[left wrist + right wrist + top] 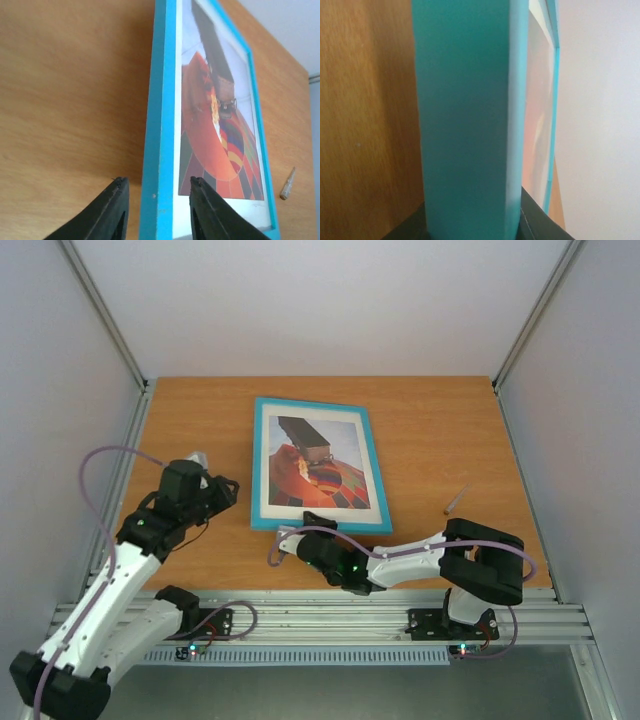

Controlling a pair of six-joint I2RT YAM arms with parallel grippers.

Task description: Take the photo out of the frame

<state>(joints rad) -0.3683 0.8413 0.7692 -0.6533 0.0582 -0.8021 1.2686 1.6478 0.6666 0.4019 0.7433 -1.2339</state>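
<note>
On the wooden table, turquoise frame holding hot-air balloon photo, right hand pinching its near edge, left hand slightly spread beside it.

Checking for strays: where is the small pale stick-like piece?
The small pale stick-like piece lies on the wooden table, right of the thin turquoise picture frame, apart from it, in the top view.

Left of the frame the desk lies open to me; right of it, one small stick.
</note>
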